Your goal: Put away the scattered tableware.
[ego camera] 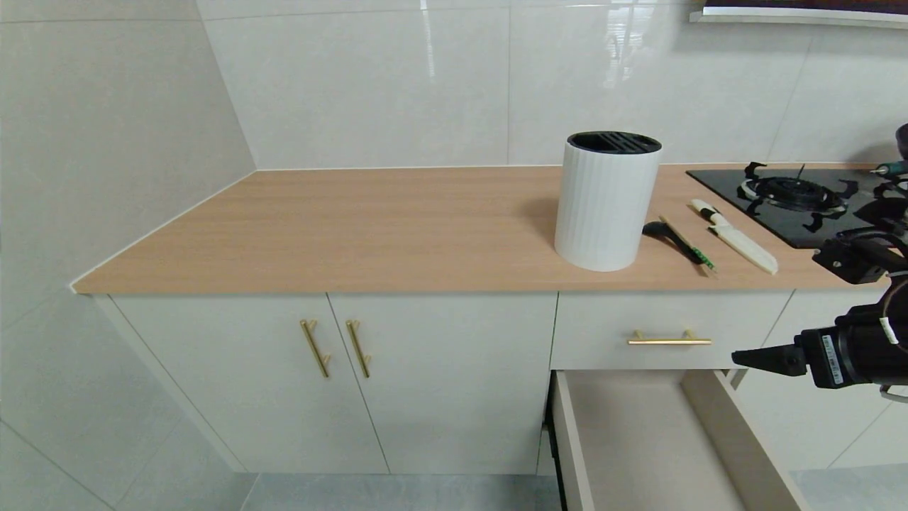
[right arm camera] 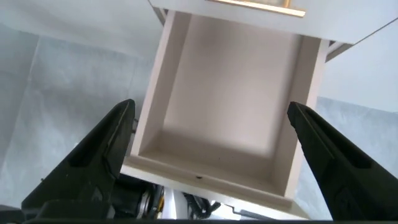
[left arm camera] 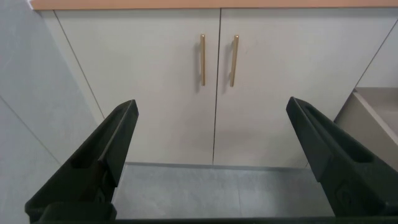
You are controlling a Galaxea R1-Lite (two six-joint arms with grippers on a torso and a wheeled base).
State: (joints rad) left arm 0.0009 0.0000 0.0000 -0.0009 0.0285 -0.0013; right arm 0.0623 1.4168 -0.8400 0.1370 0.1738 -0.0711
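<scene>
The scattered tableware lies on the bench (ego camera: 355,227) between the white ribbed holder (ego camera: 604,206) and the gas hob (ego camera: 794,195): a black ladle (ego camera: 663,233), a thin wooden stick with a green end (ego camera: 687,243), perhaps chopsticks, and a white knife (ego camera: 738,245). All look light and stiff. They lie flat, so each probably needs a pinch across the handle. The knife is likely slick and brittle at the blade and is best taken by its handle end, farthest from the bench edge. The right jaws stand wide apart and empty over the open drawer (right arm camera: 217,93). The left jaws, equally wide and empty, face the cabinet doors (left arm camera: 217,93).
</scene>
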